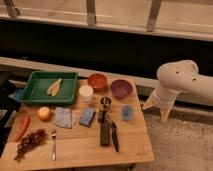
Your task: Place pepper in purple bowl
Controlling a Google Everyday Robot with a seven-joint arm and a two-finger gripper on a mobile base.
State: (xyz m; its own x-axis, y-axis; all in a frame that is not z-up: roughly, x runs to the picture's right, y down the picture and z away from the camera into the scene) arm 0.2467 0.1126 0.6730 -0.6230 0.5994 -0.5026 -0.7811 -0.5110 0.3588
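Standing by the wooden table point(131, 146), I see the pepper point(22, 127) lying at the far left edge, long and red-orange, running roughly front to back. Just in front of it sits a dark bunch of grapes point(30, 142), and a fork point(53, 145) lies to the right of those. A round orange-yellow fruit point(44, 113) rests near the pepper's upper end, close but not touching as far as I can tell.

The purple bowl point(121, 88) stands well apart from the pepper, toward the back right of the table, with nothing showing inside it. An orange bowl point(97, 81) sits just beside it on its left, and a white cup point(86, 93) stands in front of that one. A small blue cup point(127, 112) stands in front of the purple bowl.

Between the pepper and the purple bowl lie the fruit, a grey-blue cloth point(63, 117), a blue sponge point(87, 117) and the white cup. Two long dark utensils point(105, 131) lie mid-table, running front to back, with a small round metal piece at their far end. A green tray point(67, 82) fills the back left corner, holding one pale yellowish item point(54, 86) that I cannot identify.

The white arm comes in from the right, off the table. Its gripper point(156, 111) hangs beyond the table's right edge, near the purple bowl and the blue cup, pointing down, its two fingers spread apart with nothing between them
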